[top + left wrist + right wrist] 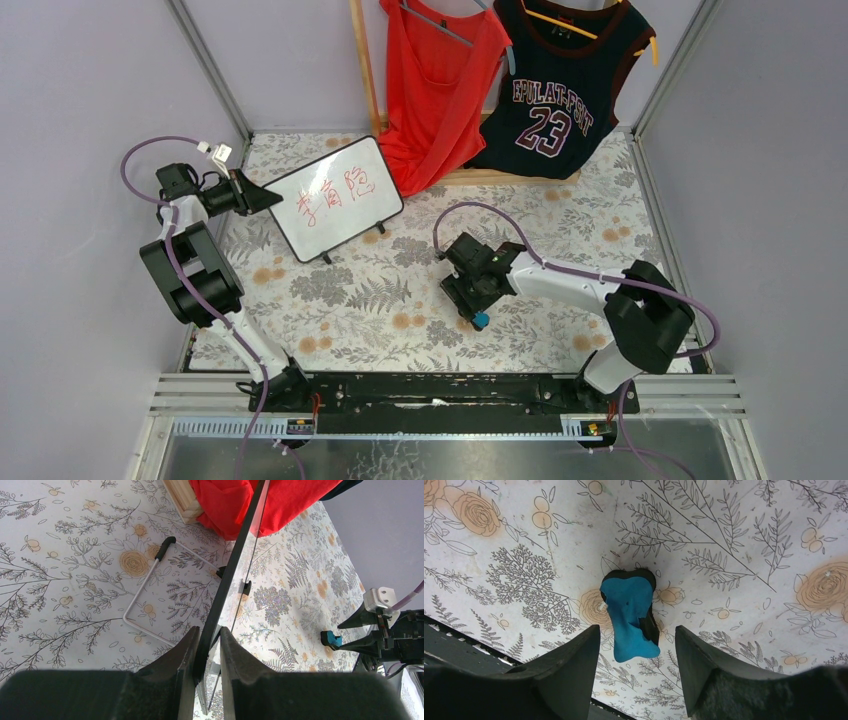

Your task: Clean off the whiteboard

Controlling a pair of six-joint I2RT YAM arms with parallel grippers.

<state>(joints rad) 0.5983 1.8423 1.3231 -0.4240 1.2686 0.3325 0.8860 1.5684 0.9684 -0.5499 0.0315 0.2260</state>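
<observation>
— Left claw (209,635): what is it doing?
— It is nearly closed, pinching the black frame at the board's (335,197) left edge. The board stands tilted near the desk's (400,300) far left corner. Its red writing (335,188) faces the middle, and as far as I can see none of it is wiped.
— And the right claw (636,630)?
— Wide open, holding nothing. It hangs over the blue eraser (626,610) with one finger on each side, neither touching it. The eraser lies on the desk right of centre, towards the near edge, well apart from the board.
— So which step is this?
— Picking up the eraser, I'd say. The left side braces the board, and wiping hasn't begun.
— Next move?
— Probably lower a touch, close on the eraser's narrow waist and lift. Then carry it to the far left and press its dark underside to the writing. The eraser sits slightly askew between the fingers, so the grip needs squaring. The left hold must also take the push, or the board may tip back.
— Any boxes, trays, bins?
— None in view, so there are no contents to report.
</observation>
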